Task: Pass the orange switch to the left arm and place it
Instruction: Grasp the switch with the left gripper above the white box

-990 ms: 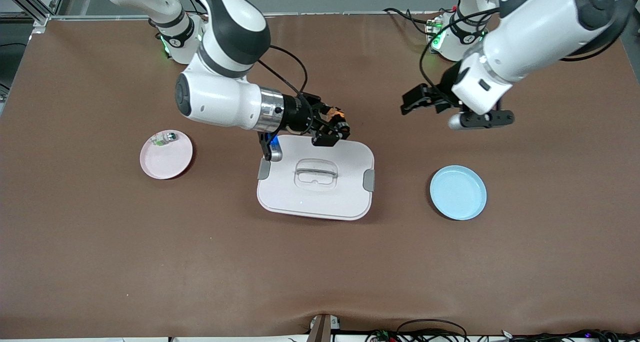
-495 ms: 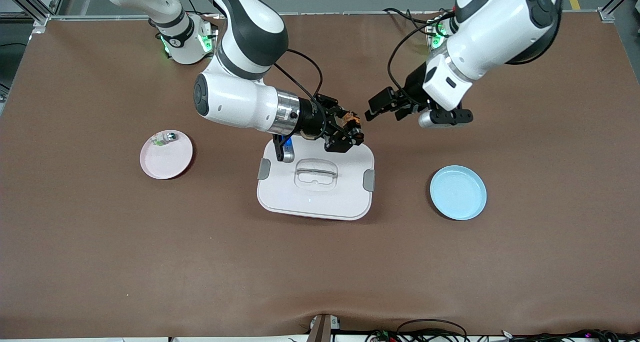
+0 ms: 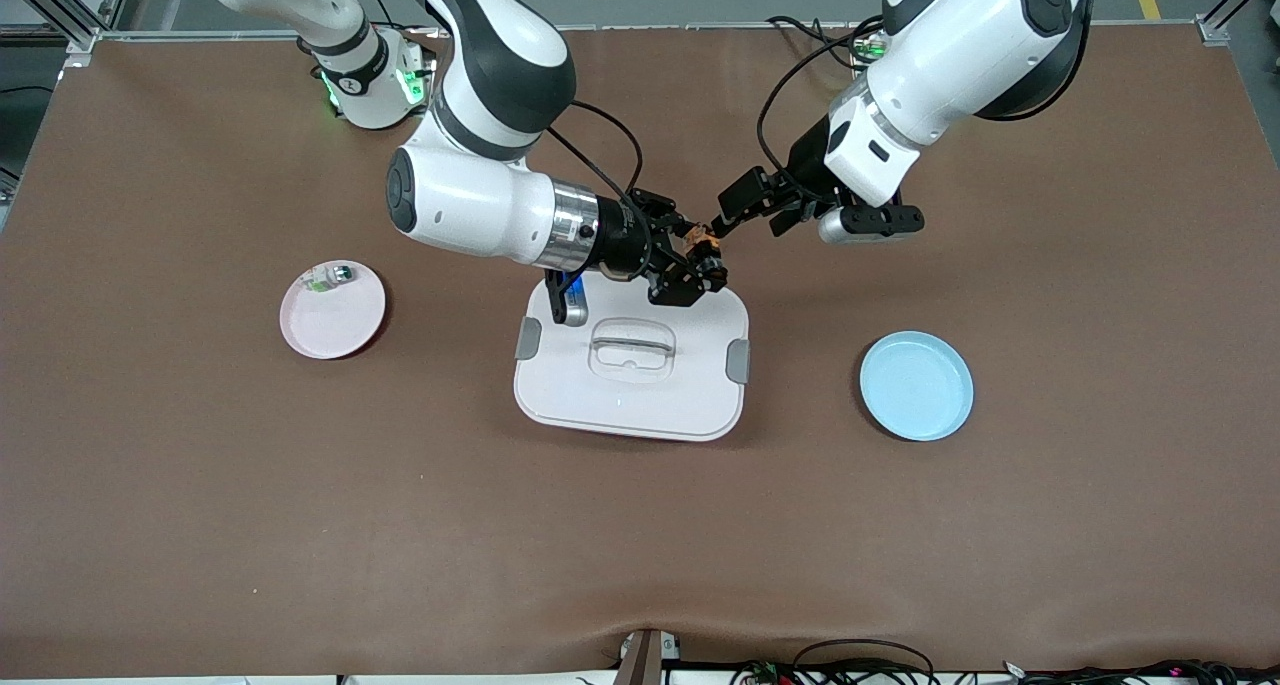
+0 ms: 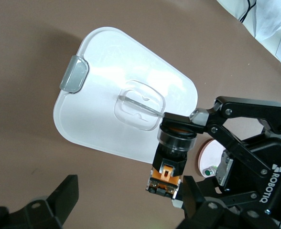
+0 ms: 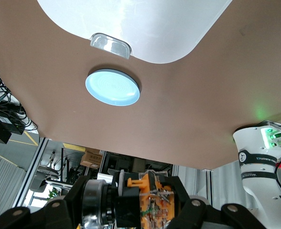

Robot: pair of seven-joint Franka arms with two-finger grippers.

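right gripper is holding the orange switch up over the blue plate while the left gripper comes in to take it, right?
Not quite: the right gripper holds the orange switch over the edge of the box, not the blue plate. The front view shows it. The left gripper is open beside it.

Over the last second the left gripper (image 3: 728, 215) swings in from above bare table toward the right arm's end and closes the gap to the orange switch (image 3: 706, 237), its open fingers (image 4: 66, 198) now right at the part where earlier they were well apart from it. The right gripper (image 3: 695, 260), clamped on the switch, shifts along the box (image 3: 632, 405) edge toward the left arm's end, then settles.
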